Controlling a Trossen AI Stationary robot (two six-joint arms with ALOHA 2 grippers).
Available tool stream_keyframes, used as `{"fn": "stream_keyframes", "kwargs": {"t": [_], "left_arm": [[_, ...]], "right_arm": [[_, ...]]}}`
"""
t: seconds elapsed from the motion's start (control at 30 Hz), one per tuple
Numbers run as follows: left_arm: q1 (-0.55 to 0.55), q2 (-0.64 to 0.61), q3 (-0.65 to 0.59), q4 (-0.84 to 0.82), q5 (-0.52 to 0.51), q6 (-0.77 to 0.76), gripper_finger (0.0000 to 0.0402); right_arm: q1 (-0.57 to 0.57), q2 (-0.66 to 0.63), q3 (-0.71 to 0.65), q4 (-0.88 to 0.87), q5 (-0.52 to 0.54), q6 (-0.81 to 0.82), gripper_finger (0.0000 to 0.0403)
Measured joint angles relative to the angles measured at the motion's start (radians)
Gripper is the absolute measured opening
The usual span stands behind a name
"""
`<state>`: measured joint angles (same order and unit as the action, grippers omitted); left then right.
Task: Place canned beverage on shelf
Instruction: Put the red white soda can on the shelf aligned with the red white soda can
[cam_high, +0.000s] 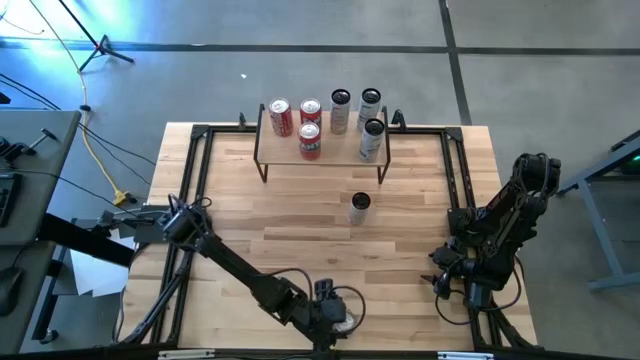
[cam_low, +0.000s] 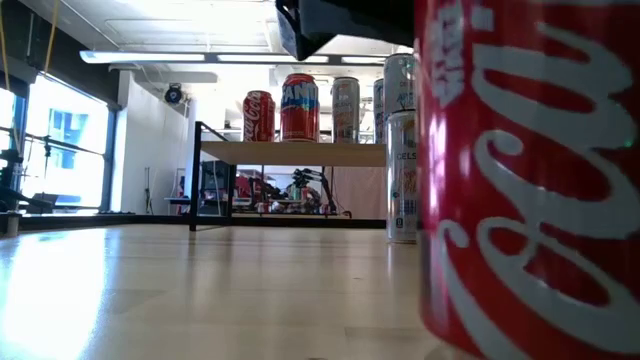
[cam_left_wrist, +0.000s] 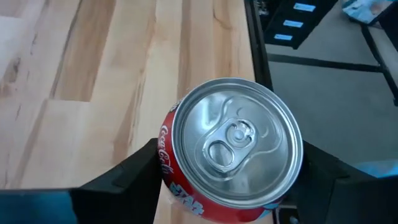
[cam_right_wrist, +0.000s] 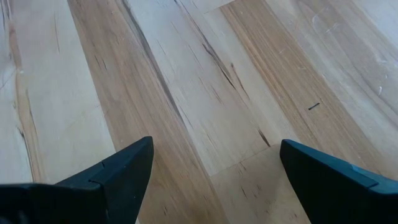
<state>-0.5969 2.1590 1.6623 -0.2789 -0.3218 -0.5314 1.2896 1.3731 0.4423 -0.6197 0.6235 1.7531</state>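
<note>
Even overhead lighting; soft shadows beneath the shelf (cam_high: 320, 148). Low view: window (cam_low: 60, 150) and ceiling strips overexposed, glare on the counter (cam_low: 200, 290); nearest red can (cam_low: 530, 170) blurred.

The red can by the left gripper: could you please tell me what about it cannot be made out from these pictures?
- Red can, left wrist view: its base is hidden under its own top and the left gripper.
- High view: the left arm covers nearly all of it.
- Low view: the picture's edges cut off its top, base and right side; the label reads only in part.
</note>
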Motion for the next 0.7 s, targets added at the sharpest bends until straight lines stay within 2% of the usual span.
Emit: {"fn": "stream_keyframes", "kwargs": {"t": [0.2, 0.43, 0.7], "left_arm": [[0.023, 0.002, -0.001, 0.046, 0.001, -0.003, 0.0241], [0.048, -0.031, 0.043, -0.002, -0.109, -0.045, 0.0241], [0.085, -0.103, 0.050, -0.182, -0.200, -0.337, 0.0241]], "right_arm": [[0.000, 0.000, 0.000, 0.000, 0.000, 0.000, 0.0339], [0.000, 0.000, 0.000, 0.000, 0.000, 0.000, 0.0339], [0.000, 0.000, 0.000, -0.001, -0.002, 0.000, 0.0339]]}}
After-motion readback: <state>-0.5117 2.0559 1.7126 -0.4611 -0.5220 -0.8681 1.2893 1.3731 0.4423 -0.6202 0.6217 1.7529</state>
